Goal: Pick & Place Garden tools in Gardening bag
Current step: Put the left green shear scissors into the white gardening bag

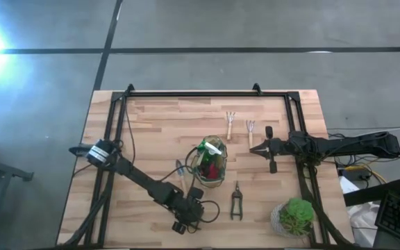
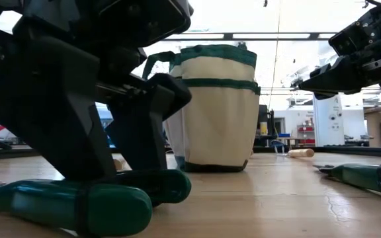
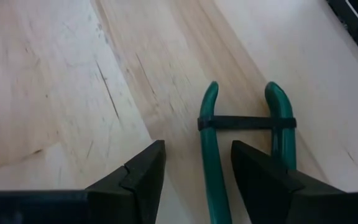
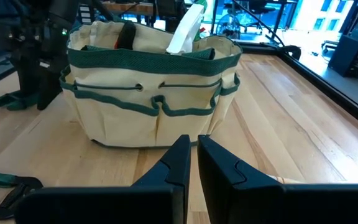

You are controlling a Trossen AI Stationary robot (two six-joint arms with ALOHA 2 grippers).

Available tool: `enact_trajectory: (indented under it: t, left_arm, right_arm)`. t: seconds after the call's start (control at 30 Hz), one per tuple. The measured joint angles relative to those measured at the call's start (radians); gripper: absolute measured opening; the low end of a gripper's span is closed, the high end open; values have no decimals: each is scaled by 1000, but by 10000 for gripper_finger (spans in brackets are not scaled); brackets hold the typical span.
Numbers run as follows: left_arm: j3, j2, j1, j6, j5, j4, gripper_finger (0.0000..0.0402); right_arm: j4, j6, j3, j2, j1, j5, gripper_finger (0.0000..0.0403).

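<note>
One pale wooden tabletop (image 1: 158, 132), grey concrete floor (image 1: 255, 28), bright workshop beyond

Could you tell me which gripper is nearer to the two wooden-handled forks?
The right gripper: shut, it hovers just beside the forks. The left gripper is down at a pruner, across the bag from them.

In the low view, the left arm (image 2: 78, 119) fills the left half and hides part of the gardening bag (image 2: 220, 109). We see the pruners (image 3: 244, 143) cut off at the left wrist view's bottom edge, their blades unseen.
</note>
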Motion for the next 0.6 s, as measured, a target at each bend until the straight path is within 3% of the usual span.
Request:
enact_trajectory:
  t: [0.17,0.4,0.6]
  left_arm:
    - [0,1,0,11,3,0,147]
    - [0,2,0,-33,12,3,33]
    - [-2,1,0,-36,13,14,28]
  right_arm:
    - [0,0,0,0,0,0,27]
    - [0,0,0,0,0,0,27]
    - [0,0,0,0,0,0,27]
